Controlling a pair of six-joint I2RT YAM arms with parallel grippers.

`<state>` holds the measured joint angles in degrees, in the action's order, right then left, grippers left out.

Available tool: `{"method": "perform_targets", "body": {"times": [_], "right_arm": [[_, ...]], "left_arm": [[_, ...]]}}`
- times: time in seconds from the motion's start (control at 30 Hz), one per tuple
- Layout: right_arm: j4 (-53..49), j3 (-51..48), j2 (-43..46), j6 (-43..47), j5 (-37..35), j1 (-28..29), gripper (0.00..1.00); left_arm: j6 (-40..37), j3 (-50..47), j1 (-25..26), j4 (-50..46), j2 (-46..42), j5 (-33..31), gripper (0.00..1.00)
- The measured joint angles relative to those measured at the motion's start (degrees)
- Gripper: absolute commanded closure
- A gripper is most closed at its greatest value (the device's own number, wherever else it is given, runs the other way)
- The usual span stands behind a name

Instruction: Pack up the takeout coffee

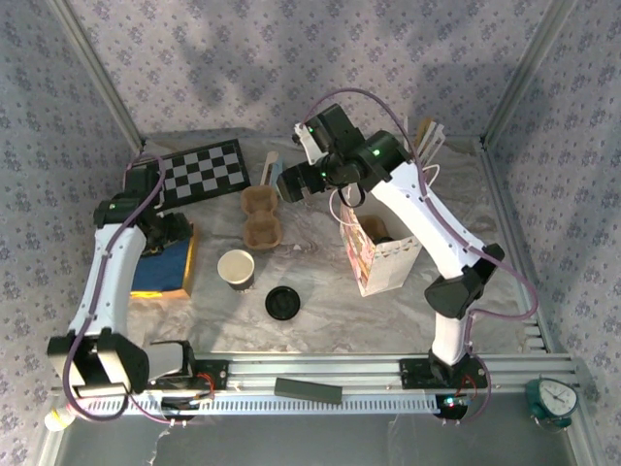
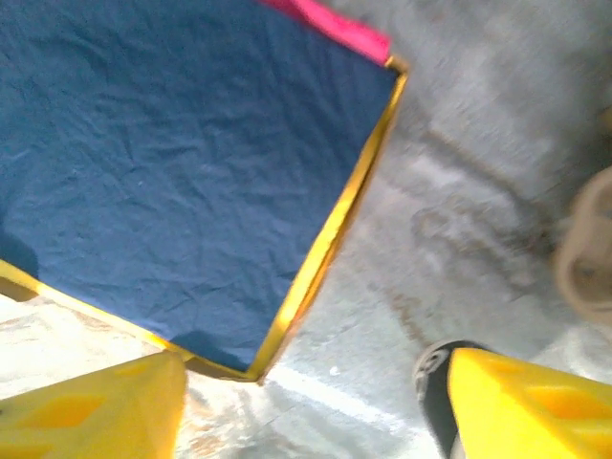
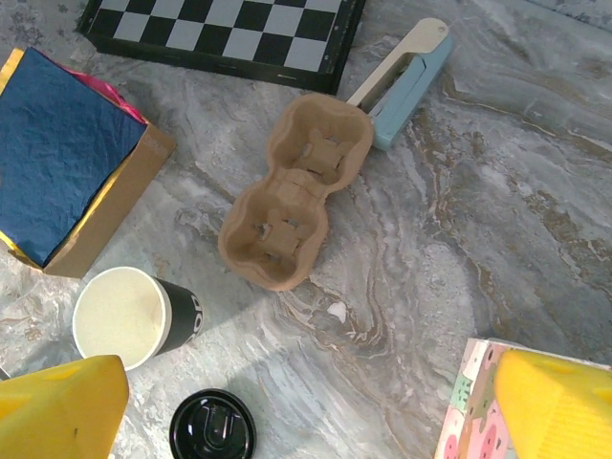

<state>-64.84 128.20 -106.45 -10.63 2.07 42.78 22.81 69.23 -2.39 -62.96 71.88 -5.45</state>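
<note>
The takeout coffee (image 1: 374, 230) seems to be the dark round shape in the open top of the pink patterned paper bag (image 1: 383, 262), right of centre in the top view. So little of it shows that this cannot be said for sure. It is not the lidless cup (image 3: 120, 316) at the lower left of the right wrist view, and not the loose black lid (image 3: 212, 428) lying flat just beside that cup.

The right end effector (image 3: 306, 406) has its jaws fully apart and holds nothing. It hangs above the cardboard cup carrier (image 3: 292, 196), and the corner of the bag is at the lower right of its frame. The left end effector (image 2: 306, 406) also has its jaws apart with nothing between them. It is over the edge of a cardboard box with a blue top (image 2: 172, 163) near the left side of the bench (image 3: 497, 210).

As a judgement, such a cup is light and its paper wall is thin, so a hard squeeze would dent it or push the lid off. The plastic lid is smooth and probably slippery. The better place to hold is the side wall just under the lid rim, where the cup is stiffest, with a moderate grip and the cup kept upright. Inside the bag only the top can be reached, and the soft bag walls may fold inwards.
</note>
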Motion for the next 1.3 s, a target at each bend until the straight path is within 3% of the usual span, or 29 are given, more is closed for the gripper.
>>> {"method": "perform_targets", "body": {"times": [0.07, 0.17, 0.7, 1.3], "right_arm": [[0.3, 0.0, -0.3, 0.1, 0.6, 0.0, 0.00], [0.8, 0.0, -0.4, 0.2, 1.4, 0.0, 0.00], [3.9, -4.2, -0.2, 0.9, 5.4, -3.1, 0.00], [5.1, -5.7, 0.2, 0.9, 6.4, -4.2, 0.00]], "left_arm": [[-1.3, -1.1, -0.5, -0.3, 2.6, -0.2, 0.48], [-2.4, -2.6, -0.6, -0.2, 6.0, 0.1, 0.52], [-5.2, -2.0, -0.6, 3.1, 19.1, 0.7, 0.52], [-5.4, -1.1, -0.9, 4.2, 23.2, -2.7, 0.56]]}}
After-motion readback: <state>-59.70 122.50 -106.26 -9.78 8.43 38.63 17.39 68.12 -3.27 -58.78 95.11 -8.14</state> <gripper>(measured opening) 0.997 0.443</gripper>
